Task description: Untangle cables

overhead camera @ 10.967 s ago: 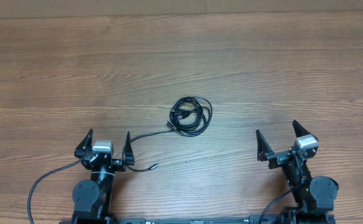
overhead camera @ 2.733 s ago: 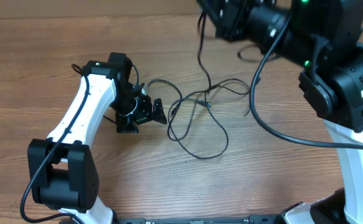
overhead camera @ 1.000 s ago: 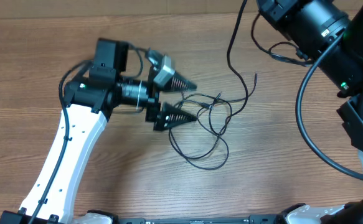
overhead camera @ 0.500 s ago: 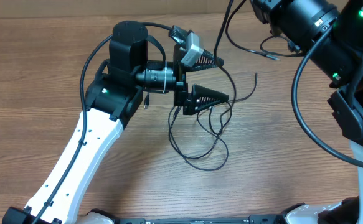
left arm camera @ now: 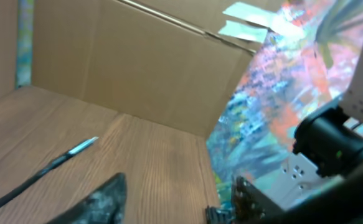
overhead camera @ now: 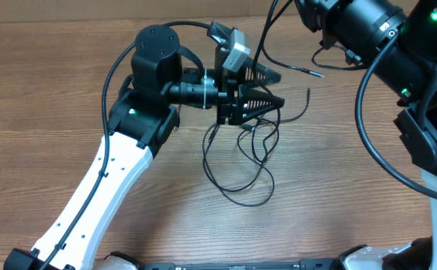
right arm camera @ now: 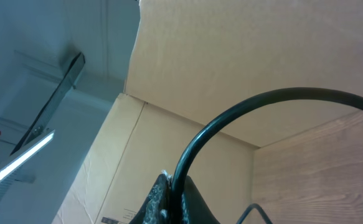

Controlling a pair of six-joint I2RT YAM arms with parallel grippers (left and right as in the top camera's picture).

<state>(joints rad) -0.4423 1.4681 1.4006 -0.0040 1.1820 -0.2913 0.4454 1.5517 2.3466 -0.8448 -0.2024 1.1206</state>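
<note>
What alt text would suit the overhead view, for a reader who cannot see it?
On a wooden table, the left gripper, slightly open, reaches for a raised strand above a loose tangle of thin black cables. The right arm hangs over the upper right corner, and one strand rises toward it.

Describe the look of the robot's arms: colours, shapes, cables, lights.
The left arm has white link shells and black round joints, with thick black wiring looped along it. The left gripper has black, ribbed, pointed fingers and a grey block. The right arm is mostly black with a white lower link, green lights and a thick black wire.
</note>
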